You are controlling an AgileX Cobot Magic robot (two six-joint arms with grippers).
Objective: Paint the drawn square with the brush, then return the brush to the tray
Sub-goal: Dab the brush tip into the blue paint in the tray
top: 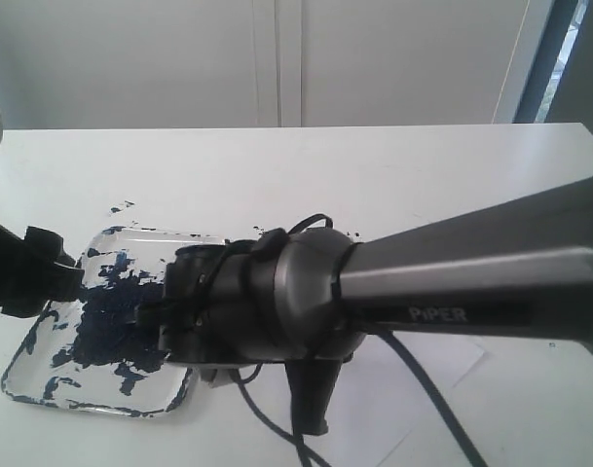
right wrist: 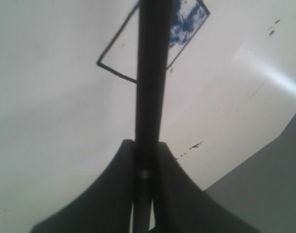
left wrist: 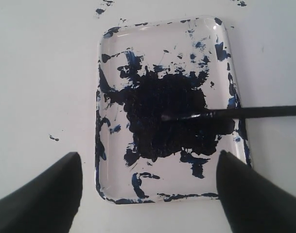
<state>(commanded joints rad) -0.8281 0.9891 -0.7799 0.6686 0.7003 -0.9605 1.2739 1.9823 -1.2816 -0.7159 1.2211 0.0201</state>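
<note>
The tray (left wrist: 177, 180) lies on the white table, smeared with a big blue-black blotch. The brush (left wrist: 254, 111) reaches in over the tray's side, its tip resting in the blotch. My right gripper (right wrist: 145, 143) is shut on the black handle (right wrist: 150, 73); in the exterior view it reaches across to the tray (top: 169, 389). Behind the handle, the drawn square (right wrist: 121, 53) shows blue daubs in one corner, the rest white. My left gripper (left wrist: 148, 155) is open over one end of the tray, holding nothing, and sits at the tray's left side (top: 43, 277).
The white sheet of paper (right wrist: 65, 121) lies under the right wrist, a grey surface (right wrist: 279, 184) beyond its edge. Paint specks (left wrist: 53, 138) dot the table near the tray. A black cable (top: 427, 389) hangs from the right arm. A wall stands behind the table.
</note>
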